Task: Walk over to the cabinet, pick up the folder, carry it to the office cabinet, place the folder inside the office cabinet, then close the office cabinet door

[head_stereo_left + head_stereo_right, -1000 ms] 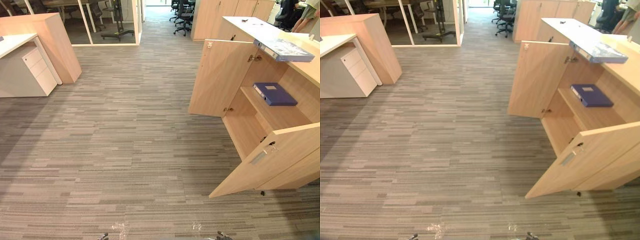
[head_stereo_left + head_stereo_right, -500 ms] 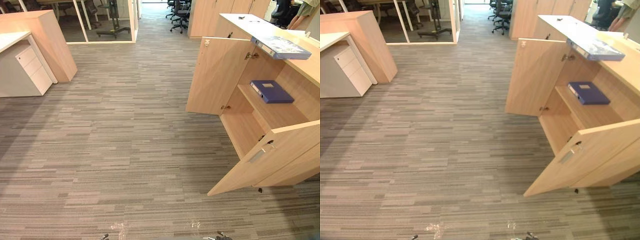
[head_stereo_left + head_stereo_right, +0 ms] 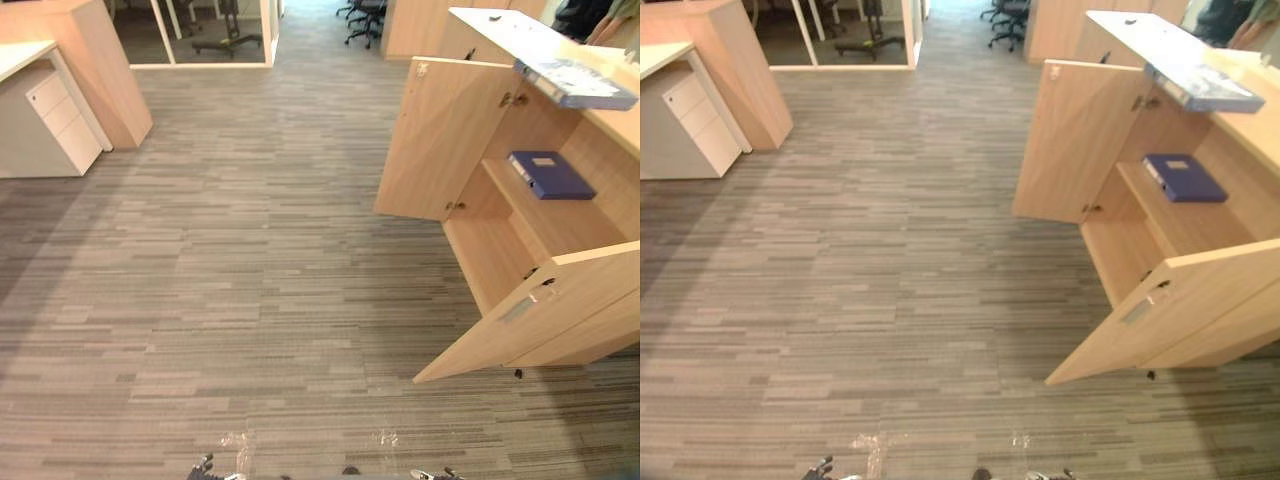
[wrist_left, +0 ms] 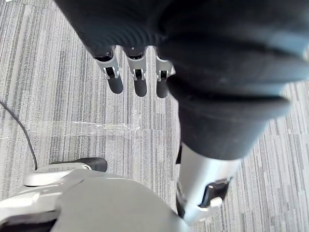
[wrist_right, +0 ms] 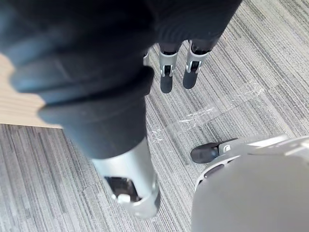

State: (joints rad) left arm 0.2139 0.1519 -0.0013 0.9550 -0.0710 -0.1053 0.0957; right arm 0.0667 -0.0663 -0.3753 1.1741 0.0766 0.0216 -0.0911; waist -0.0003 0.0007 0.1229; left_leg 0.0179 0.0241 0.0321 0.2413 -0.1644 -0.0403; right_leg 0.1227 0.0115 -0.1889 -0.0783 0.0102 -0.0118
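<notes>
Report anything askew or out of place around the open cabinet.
The light folder on the cabinet top lies askew, one end jutting past the front edge over the open compartment. The blue folder inside lies flat on its shelf.

The head camera has moved on, so the whole scene sits higher in both eye views. The white drawer unit (image 3: 58, 122), the open cabinet (image 3: 440, 140) and its blue folder (image 3: 550, 174) lie nearer the top edge, and the tape marks (image 3: 240, 442) on the carpet have risen from the bottom edge.

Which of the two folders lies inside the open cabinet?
The dark blue folder, flat on the wooden shelf; the pale blue folder lies on the cabinet top.
</notes>
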